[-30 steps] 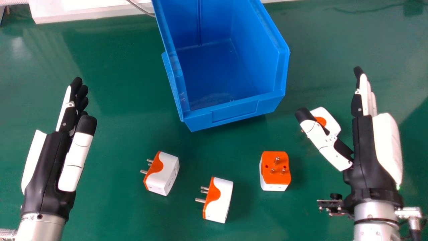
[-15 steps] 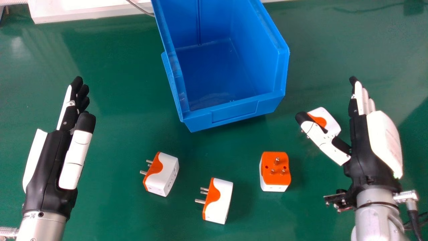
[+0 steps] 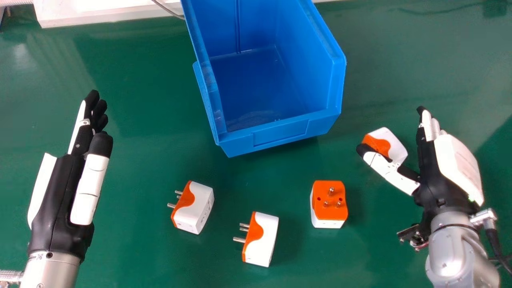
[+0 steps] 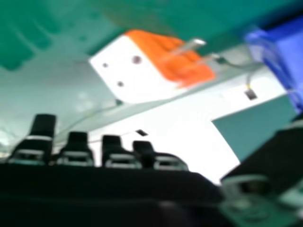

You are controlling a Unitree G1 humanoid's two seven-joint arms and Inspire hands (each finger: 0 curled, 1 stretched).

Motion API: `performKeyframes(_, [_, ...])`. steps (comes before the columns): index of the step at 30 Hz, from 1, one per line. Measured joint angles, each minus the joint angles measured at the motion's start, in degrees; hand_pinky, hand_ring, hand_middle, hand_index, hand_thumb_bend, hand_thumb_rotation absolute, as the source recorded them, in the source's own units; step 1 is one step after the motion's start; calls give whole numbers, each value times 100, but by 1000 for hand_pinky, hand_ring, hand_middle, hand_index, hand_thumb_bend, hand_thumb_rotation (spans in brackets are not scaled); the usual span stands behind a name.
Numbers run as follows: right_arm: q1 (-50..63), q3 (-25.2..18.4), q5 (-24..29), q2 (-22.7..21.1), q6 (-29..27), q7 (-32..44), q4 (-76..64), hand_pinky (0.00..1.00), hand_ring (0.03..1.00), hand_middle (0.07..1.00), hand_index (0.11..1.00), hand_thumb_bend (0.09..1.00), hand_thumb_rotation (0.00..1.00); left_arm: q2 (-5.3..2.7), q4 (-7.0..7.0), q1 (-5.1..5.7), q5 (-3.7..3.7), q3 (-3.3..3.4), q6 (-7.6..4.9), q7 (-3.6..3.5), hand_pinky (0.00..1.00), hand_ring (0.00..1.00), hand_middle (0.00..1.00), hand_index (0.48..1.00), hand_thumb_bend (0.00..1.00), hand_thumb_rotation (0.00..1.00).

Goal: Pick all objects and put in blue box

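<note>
The green surface (image 3: 140,168) carries the blue box (image 3: 280,136) midway between the hands, presumably so either can reach it. From here, the right hand (image 3: 430,162) is spread, its thumb well away from straight fingers, likely making room for the far adapter (image 3: 396,150), partly behind that thumb. The left hand (image 3: 60,192) is unfurled too, holding nothing. The pins-up adapter (image 3: 330,206), left adapter (image 3: 200,208) and middle adapter (image 3: 264,240) lie apart, all 3 nearer the robot than the box, which should ease grasping.
</note>
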Motion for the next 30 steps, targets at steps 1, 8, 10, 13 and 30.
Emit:
performKeyframes(1, [-53, 21, -8, -32, 31, 26, 69, 894, 986, 1000, 979, 498, 739, 0, -1, 2, -1, 0, 0, -2, 1000, 1000, 1000, 1000, 826, 1000])
performKeyframes(8, [-349, 191, -36, -137, 351, 184, 369, 899, 987, 1000, 970, 504, 731, 4, -6, 5, -4, 1, 12, -6, 1000, 1000, 1000, 1000, 828, 1000])
performKeyframes(10, [-412, 222, -36, -158, 409, 217, 437, 902, 987, 1000, 970, 505, 720, 6, -6, 5, -4, 2, 16, -8, 1000, 1000, 1000, 1000, 828, 1000])
performKeyframes(13, [-527, 280, -39, -224, 506, 269, 524, 906, 987, 1000, 970, 511, 710, 7, -8, 7, -5, 3, 27, -8, 1000, 1000, 1000, 1000, 828, 1000])
performKeyframes(30, [-1342, 921, -309, -552, 1028, 514, 1430, 919, 985, 999, 964, 535, 617, 14, -156, 66, -4, 5, 192, 3, 1000, 1000, 1000, 1000, 832, 1000])
